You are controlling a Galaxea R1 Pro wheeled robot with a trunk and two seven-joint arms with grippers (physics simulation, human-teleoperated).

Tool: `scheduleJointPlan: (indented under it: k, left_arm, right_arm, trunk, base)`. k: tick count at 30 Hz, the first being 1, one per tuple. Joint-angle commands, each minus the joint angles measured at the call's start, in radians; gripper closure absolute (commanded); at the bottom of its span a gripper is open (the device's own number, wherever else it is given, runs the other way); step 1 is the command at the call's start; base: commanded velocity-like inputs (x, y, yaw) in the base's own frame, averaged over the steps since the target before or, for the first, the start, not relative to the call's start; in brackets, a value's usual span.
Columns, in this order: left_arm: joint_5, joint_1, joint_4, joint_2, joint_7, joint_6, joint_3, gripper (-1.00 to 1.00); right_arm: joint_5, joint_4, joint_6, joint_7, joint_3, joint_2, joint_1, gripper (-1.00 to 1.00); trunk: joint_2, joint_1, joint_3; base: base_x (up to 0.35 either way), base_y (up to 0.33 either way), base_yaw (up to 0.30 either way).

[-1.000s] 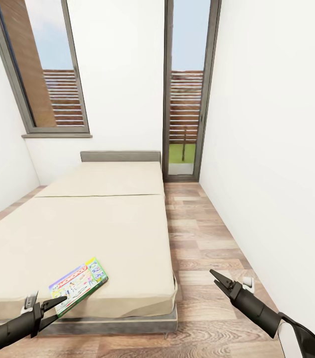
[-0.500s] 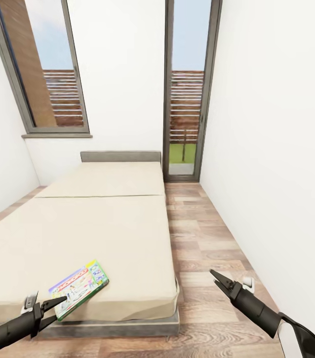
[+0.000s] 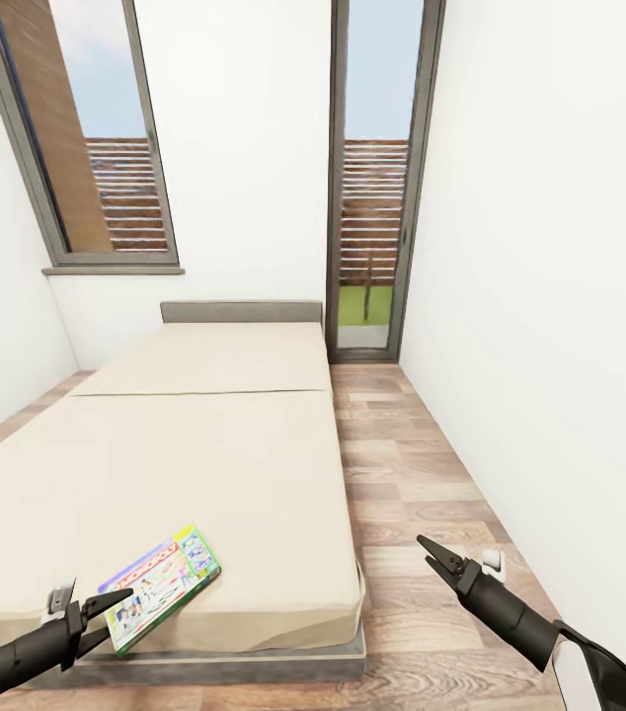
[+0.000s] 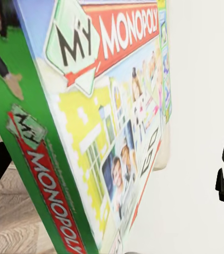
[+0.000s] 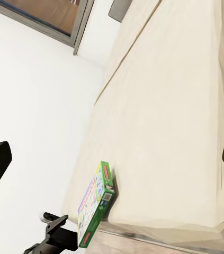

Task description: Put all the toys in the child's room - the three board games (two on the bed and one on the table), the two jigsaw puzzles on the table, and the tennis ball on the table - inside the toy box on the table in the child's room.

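Note:
A pale, green-edged board game [image 3: 162, 588], a My Monopoly box, lies flat on the near edge of the beige bed [image 3: 204, 444]. My left gripper [image 3: 114, 612] is open at the box's near edge, and the left wrist view has the box [image 4: 101, 132] very close, tilted between the two dark fingers. My right gripper [image 3: 424, 553] hangs open over the wooden floor to the right of the bed, holding nothing. The right wrist view looks across the mattress [image 5: 164, 132] to the same box [image 5: 97, 209] and the left gripper [image 5: 56, 233] beside it. The table and toy box are out of view.
A low grey headboard [image 3: 241, 312] stands at the bed's far end to the right of a window. A tall glass door [image 3: 367, 197] is in the far wall. A strip of wooden floor [image 3: 402, 464] runs between the bed and the white right wall.
The whole view has shifted slightly, so the camera moved. The board game now sits lower and nearer my left gripper in the picture. Both grippers stay open.

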State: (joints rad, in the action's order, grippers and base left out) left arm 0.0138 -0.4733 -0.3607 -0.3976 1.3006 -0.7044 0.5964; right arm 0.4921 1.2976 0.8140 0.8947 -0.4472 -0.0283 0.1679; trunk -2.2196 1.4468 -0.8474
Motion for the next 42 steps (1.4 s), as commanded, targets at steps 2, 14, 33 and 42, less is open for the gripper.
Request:
scheduleJointPlan:
  k: [2,14,33,42]
  left_arm:
    - [0.002,-0.001,0.0,0.0,0.003,-0.01,0.003,-1.0]
    - [0.002,-0.001,0.0,0.0,0.003,-0.01,0.003,-1.0]
    - [0.002,-0.001,0.0,0.0,0.005,-0.012,0.003,-1.0]
    - [0.003,-0.001,0.0,0.0,0.024,-0.012,0.003,-1.0]
  right_arm:
    - [0.0,0.0,0.005,0.003,-0.002,-0.001,0.001,-1.0]
    - [0.0,0.0,0.005,0.003,-0.002,-0.001,0.001,-1.0]
    - [0.0,0.0,0.005,0.003,-0.002,-0.001,0.001,-1.0]
    - [0.0,0.0,0.005,0.003,-0.002,-0.001,0.001,-1.0]
  trunk:
    - [0.0,0.0,-0.001]
    - [0.0,0.0,-0.001]
    - [0.0,0.0,-0.001]
    - [0.0,0.0,-0.001]
  base:
    - [0.008,0.005,0.0]
    - [0.002,0.001,0.0]
    - [0.0,0.0,0.0]
    - [0.0,0.0,0.0]
